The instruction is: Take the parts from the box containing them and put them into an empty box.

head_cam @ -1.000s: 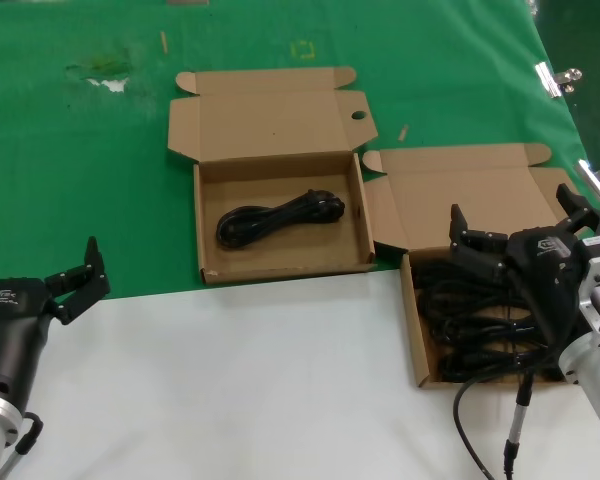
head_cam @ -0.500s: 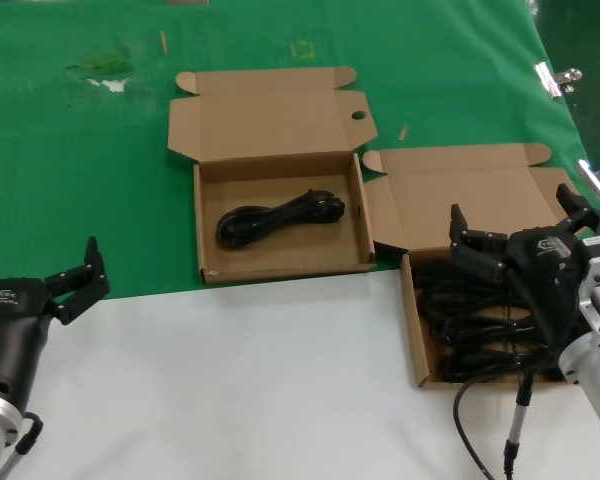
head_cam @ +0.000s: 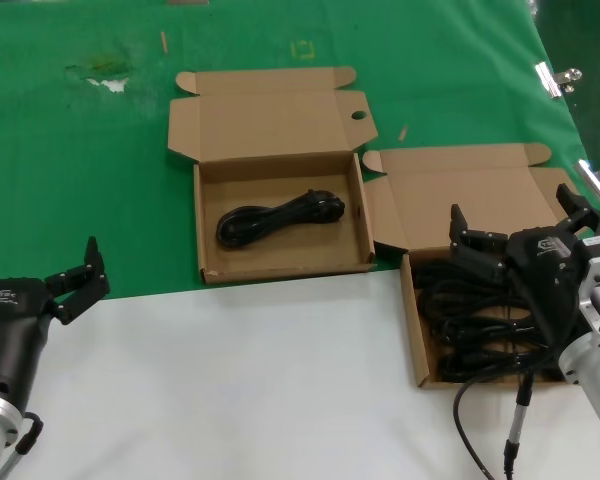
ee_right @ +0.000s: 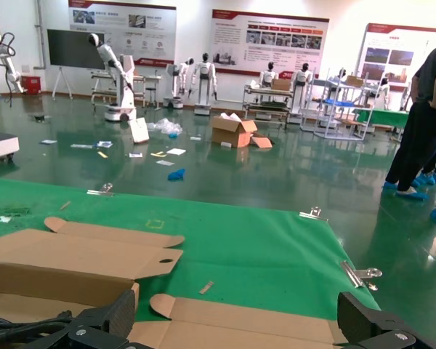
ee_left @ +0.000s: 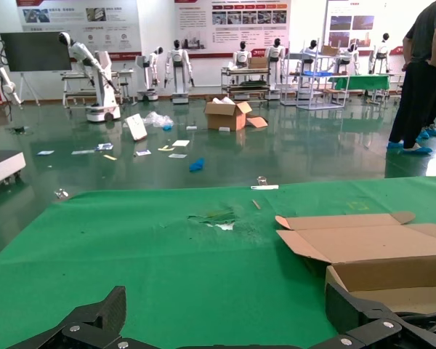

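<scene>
The box with a round hole in its lid (head_cam: 270, 120) lies open on the green cloth, with one coiled black cable (head_cam: 278, 218) inside. It also shows in the left wrist view (ee_left: 378, 247) and the right wrist view (ee_right: 80, 254). The plain-lid box (head_cam: 460, 195) lies open to its right, holding several tangled black cables (head_cam: 470, 320). My right gripper (head_cam: 510, 215) is open and empty just above this box's cables, its fingers (ee_right: 363, 316) spread over the lid (ee_right: 261, 320). My left gripper (head_cam: 78, 283) is open and empty at the near left, over green cloth (ee_left: 225, 320).
The front of the table is white (head_cam: 260, 380); the back is green cloth (head_cam: 80, 150). Binder clips (head_cam: 555, 78) hold the cloth at the right edge. A thin black cable with an inline connector hangs by my right arm. Small scraps lie on the far cloth.
</scene>
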Motion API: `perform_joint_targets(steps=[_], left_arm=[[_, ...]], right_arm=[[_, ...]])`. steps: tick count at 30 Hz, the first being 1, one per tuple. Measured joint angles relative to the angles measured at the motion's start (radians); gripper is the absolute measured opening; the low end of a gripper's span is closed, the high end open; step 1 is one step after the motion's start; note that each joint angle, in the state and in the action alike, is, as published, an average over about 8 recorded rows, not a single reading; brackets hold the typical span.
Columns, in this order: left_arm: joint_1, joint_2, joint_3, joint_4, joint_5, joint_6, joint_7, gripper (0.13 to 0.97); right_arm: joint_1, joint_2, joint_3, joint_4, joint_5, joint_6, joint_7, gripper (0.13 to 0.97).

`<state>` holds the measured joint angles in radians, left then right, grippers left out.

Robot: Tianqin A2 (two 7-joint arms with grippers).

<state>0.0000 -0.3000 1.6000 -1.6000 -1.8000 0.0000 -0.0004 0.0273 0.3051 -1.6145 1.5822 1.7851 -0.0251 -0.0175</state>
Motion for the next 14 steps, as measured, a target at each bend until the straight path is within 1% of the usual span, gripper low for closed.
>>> perform_joint_targets(steps=[14], left_arm=[[0.0,0.0,0.0,0.0,0.0,0.0,0.0,0.966]], right_arm=[[0.0,0.0,0.0,0.0,0.0,0.0,0.0,0.966]])
